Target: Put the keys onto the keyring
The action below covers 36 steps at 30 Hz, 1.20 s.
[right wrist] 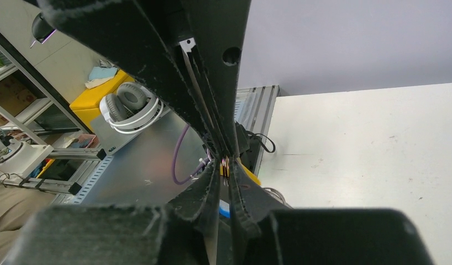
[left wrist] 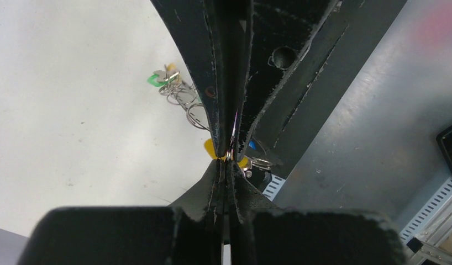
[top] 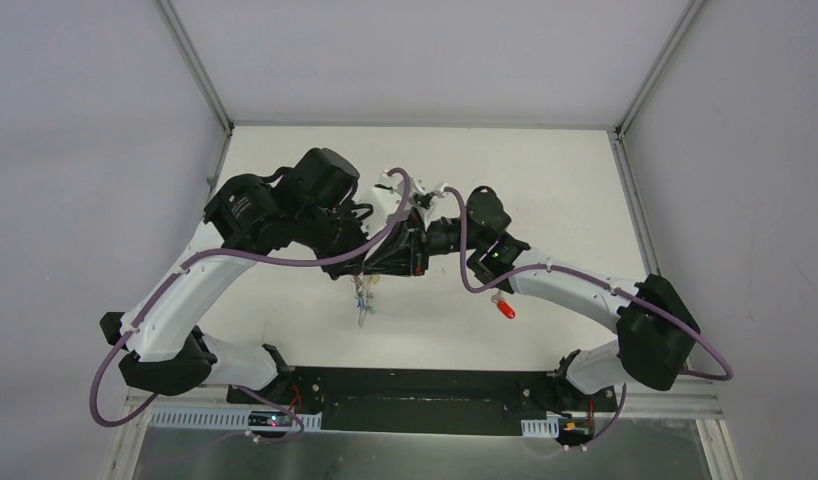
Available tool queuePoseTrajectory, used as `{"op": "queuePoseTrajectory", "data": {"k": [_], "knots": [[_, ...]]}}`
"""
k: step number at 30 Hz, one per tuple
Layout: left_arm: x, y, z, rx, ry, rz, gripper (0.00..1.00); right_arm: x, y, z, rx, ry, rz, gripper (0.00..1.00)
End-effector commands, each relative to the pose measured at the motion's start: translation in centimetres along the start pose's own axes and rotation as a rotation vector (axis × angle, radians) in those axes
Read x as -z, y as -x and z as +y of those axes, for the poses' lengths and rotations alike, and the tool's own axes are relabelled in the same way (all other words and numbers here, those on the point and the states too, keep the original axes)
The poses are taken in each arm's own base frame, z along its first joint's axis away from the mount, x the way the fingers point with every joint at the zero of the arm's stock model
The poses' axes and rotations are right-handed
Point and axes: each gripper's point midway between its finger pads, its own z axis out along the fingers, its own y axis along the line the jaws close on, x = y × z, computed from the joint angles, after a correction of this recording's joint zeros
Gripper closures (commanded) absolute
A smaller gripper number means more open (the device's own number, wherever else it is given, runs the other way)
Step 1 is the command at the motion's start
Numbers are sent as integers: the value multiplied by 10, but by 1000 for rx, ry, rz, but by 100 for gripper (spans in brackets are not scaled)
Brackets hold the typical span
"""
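Tip to tip above the table (top: 565,180), the two claws are pictured at what is judged to be the threading step. The left gripper (left wrist: 228,161) is clenched fully, with a thin silver strip, taken to be the keyring (right wrist: 197,72), running between its fingers. The right gripper (right wrist: 225,165) is pinched narrowly on what appears to be the small loop of the yellow key (left wrist: 210,149). A bunch of keys (top: 362,300) is hung just below, and a red key (top: 505,307) is seen lying on the table. The loop is best fed slowly along the band, with the right grip held firm and the tips aligned.
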Motion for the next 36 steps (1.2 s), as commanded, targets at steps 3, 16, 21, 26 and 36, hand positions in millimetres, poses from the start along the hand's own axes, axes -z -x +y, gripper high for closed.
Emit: {"op": "queuePoseTrajectory", "data": {"k": [3,16,21,26,36], "knots": [[10,15,-7,-15,-23,-97,100,-6,16,8,54,45,-24,98],[25,24,1,-14,51,-265,69,-2,28,18,106,52,-58,100],[43,32,0,-23,81,-491,61,0,31,22,117,54,-67,100],[61,25,-9,-60,66,-723,59,2,33,24,126,53,-74,100],[54,4,-19,-156,40,-944,59,3,37,29,134,66,-79,100]]}}
